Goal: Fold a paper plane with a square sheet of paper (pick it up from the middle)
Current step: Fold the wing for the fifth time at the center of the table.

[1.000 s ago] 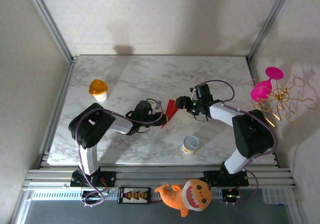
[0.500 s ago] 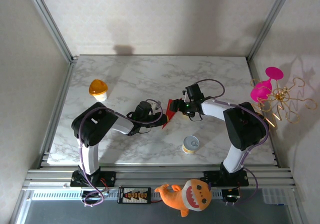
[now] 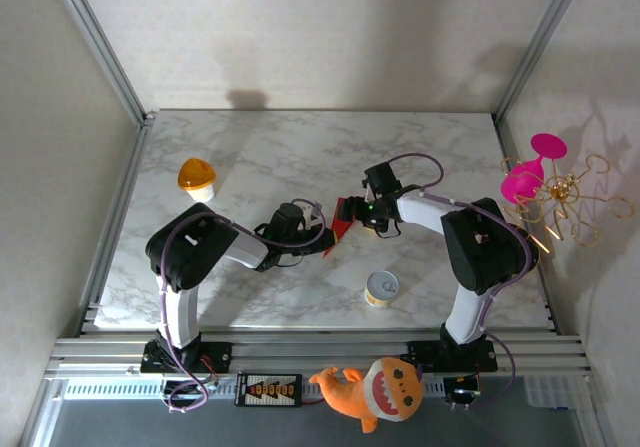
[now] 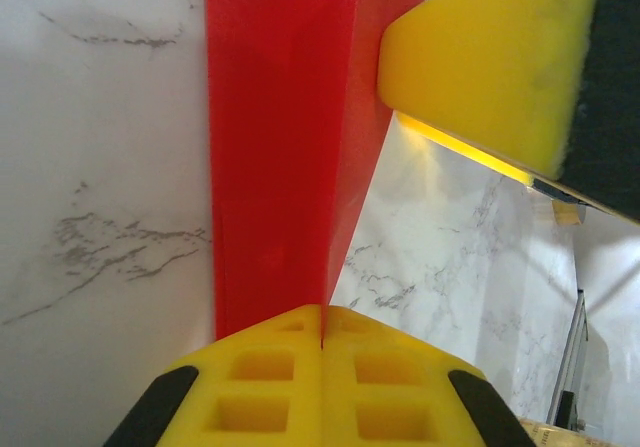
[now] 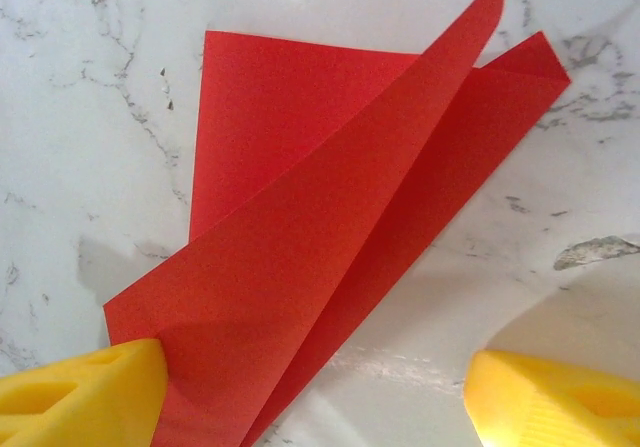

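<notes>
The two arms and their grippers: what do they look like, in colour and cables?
The left arm and the right arm are built of white links with black joints, and a thin purple cable loops along each. The left gripper and the right gripper have yellow fingers; the left ones show square hollows.

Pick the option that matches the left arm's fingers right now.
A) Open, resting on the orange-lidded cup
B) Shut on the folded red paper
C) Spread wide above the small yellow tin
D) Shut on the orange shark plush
B: in the left wrist view the left arm's fingers meet tip to tip, with the folded red paper pinched in the seam between them and running away over the marble table.
</notes>
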